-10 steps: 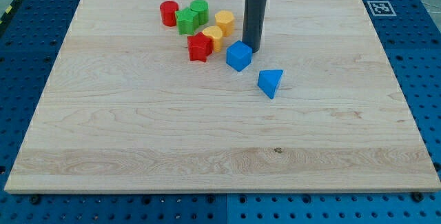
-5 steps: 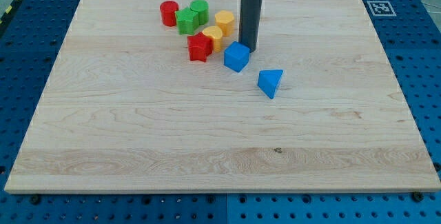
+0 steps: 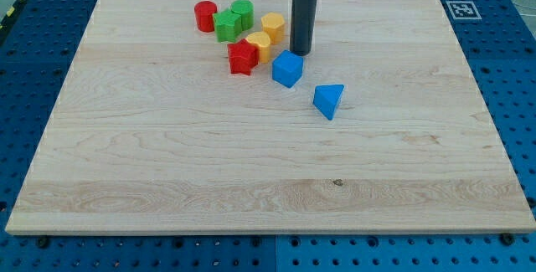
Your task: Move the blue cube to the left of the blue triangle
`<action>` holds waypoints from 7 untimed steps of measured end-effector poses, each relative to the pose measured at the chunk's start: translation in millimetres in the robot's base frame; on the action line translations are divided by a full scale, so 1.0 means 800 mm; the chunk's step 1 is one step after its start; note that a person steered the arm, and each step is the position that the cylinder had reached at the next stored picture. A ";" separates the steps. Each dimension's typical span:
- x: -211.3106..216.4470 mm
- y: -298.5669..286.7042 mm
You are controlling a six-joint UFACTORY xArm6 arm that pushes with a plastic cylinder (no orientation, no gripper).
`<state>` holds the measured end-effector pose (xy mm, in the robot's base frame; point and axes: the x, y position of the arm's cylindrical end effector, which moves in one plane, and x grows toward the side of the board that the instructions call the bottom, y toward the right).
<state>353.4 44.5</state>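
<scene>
red cylinder sits furthest toward the view's left of the cluster near the view's top, then a green star-like block touching a green cylinder. below them a red star-shaped block touches a yellow block, with another yellow block above it. the blue cube stands just right of the red and yellow pair, a little apart from them. my tip is just above the cube, at its upper right corner, touching it or nearly so. there are no fingers to open or close here, only the bare rod. the blue triangle lies near, lower and to the view's right of the cube, so the cube is already on its left but higher up the wooden board. i judge the cube light, stiff and quick to slide or spin on smooth wood; nothing to grasp, so push square on the middle of a side face, not a corner.
</scene>
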 end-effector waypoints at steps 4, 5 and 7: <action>0.064 -0.058; 0.064 -0.080; 0.067 -0.132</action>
